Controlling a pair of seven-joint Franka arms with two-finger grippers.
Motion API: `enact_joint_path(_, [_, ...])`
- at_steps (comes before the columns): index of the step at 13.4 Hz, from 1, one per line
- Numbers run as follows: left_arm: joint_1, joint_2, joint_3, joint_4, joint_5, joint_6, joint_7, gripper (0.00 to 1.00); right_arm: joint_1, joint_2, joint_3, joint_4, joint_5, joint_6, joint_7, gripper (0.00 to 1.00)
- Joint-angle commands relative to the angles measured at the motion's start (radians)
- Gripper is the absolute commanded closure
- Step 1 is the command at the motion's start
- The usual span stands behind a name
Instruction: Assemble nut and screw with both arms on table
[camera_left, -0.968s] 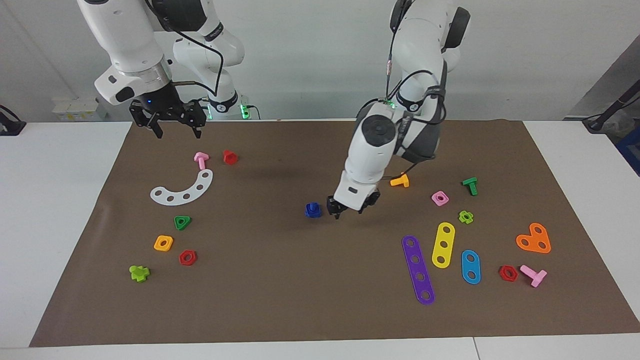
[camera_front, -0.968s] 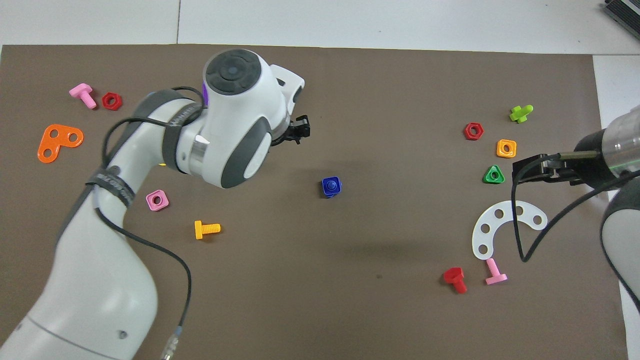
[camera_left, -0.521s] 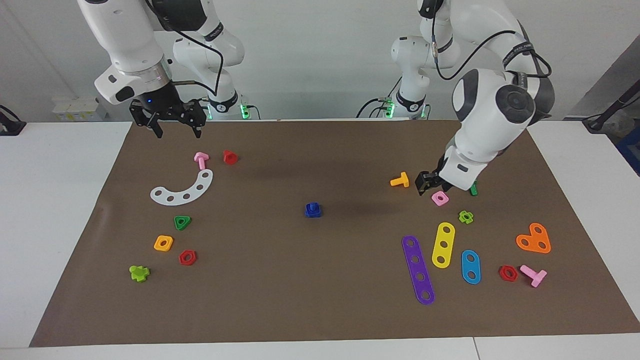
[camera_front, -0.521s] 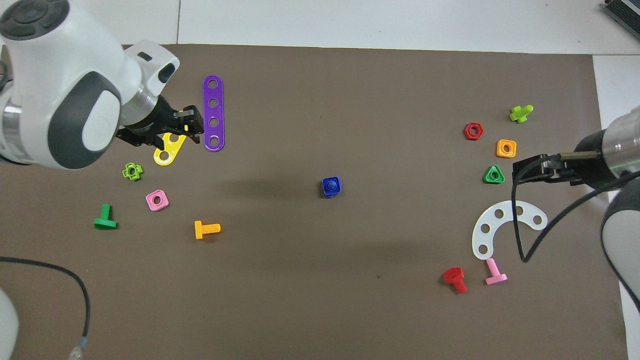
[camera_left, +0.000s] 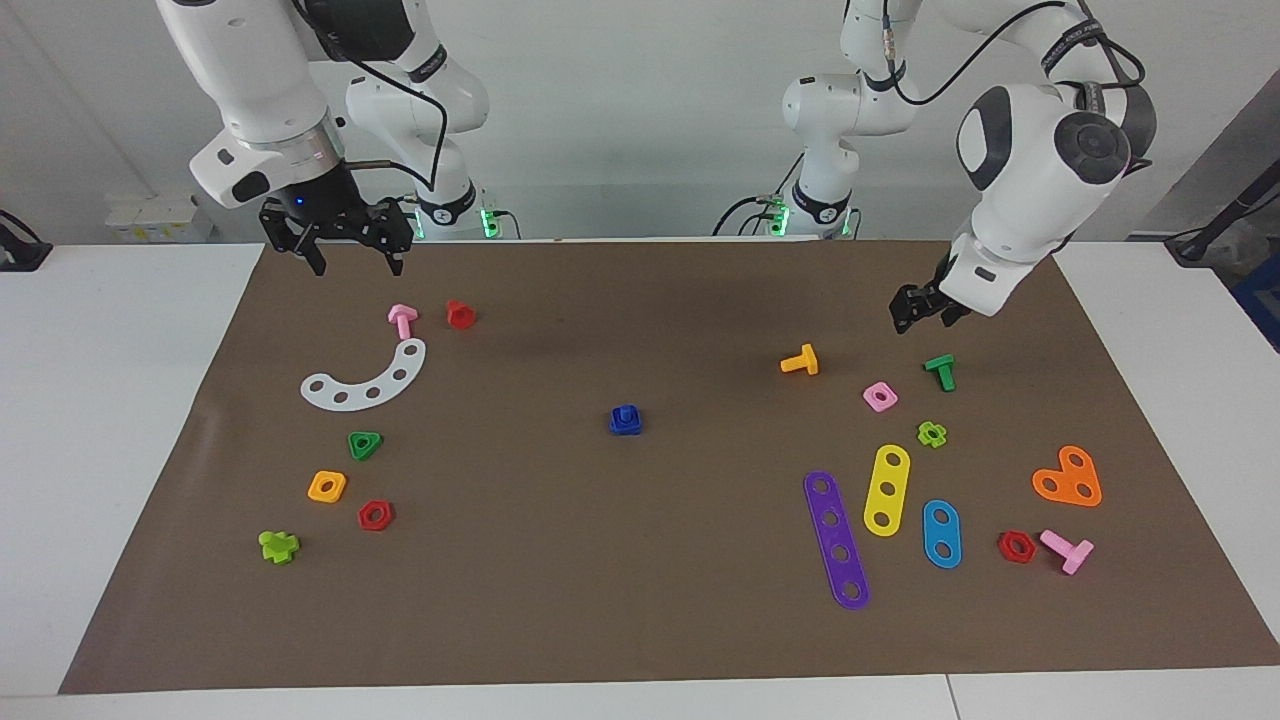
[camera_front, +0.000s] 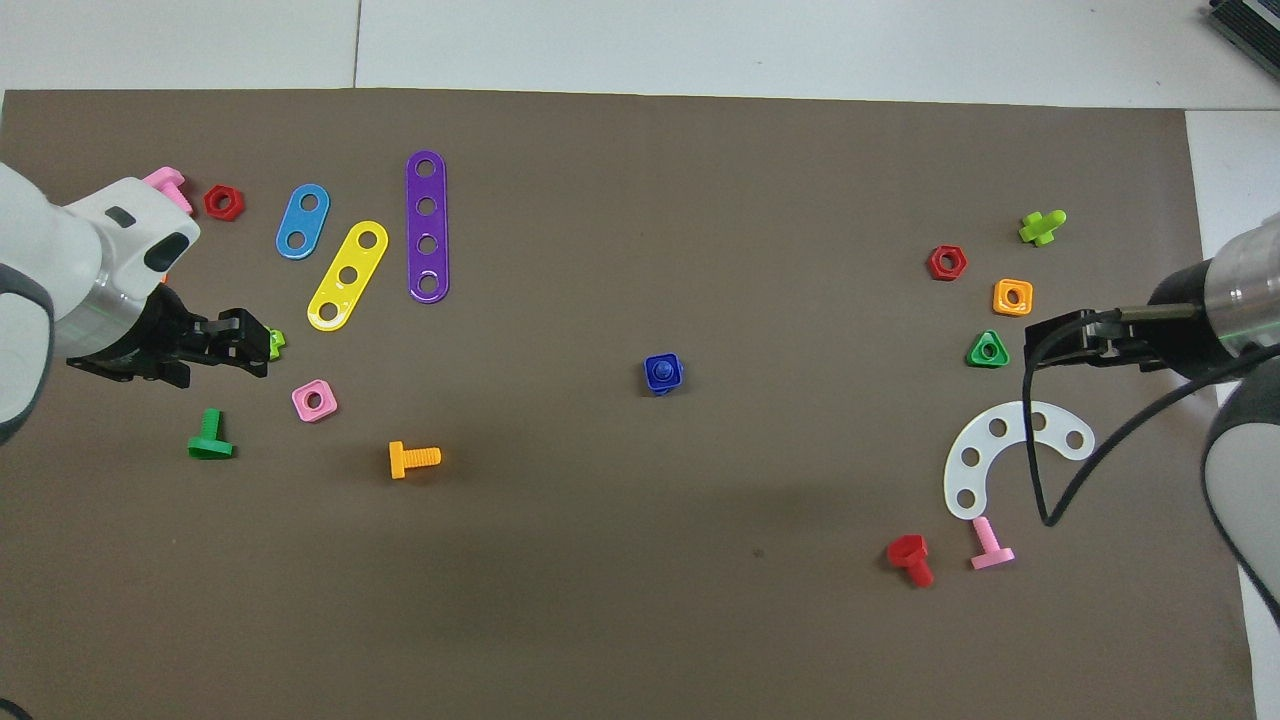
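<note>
The blue nut (camera_left: 627, 428) lies in the middle of the brown sheet on the table (camera_left: 620, 580), and the blue screw (camera_left: 625, 411) stands in it, stem up. The pair also shows in the overhead view, the nut (camera_front: 673, 379) around the screw (camera_front: 659, 370). My left gripper (camera_left: 920, 314) is open and empty, up in the air over the sheet near a green bolt (camera_left: 940, 371), well apart from the blue pair. In the overhead view it (camera_front: 248, 342) covers a light green cross piece. My right gripper (camera_left: 357, 262) is open and empty, waiting above the sheet near a green triangular nut.
Toward the left arm's end lie an orange bolt (camera_left: 800, 361), a pink square nut (camera_left: 879, 397), purple (camera_left: 836, 538), yellow and blue strips, and an orange heart plate (camera_left: 1068, 477). Toward the right arm's end lie a white arc (camera_left: 365, 378), a green triangular nut (camera_left: 365, 444) and an orange square nut (camera_left: 327, 486).
My left arm has drawn away from the blue pair, swung toward its own end of the table and risen. The blue pair stays put. The right arm has not moved.
</note>
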Motion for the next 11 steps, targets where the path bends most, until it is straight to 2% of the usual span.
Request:
enact_joint_path(1, [0.016,-0.026,-0.01,0.071,0.021,0.024,0.01,0.17,-0.003,-0.025,0.004,-0.025,-0.022,0.026,-0.006,0.0])
enact_joint_path(4, [0.016,-0.015,-0.01,0.149,0.024,0.019,0.01,0.01,-0.003,-0.021,0.003,-0.016,-0.025,0.026,0.004,0.0])
enact_joint_path(11, [0.02,-0.029,-0.007,0.157,0.019,0.015,0.053,0.0,-0.005,-0.019,0.003,-0.016,-0.036,0.032,0.003,0.0])
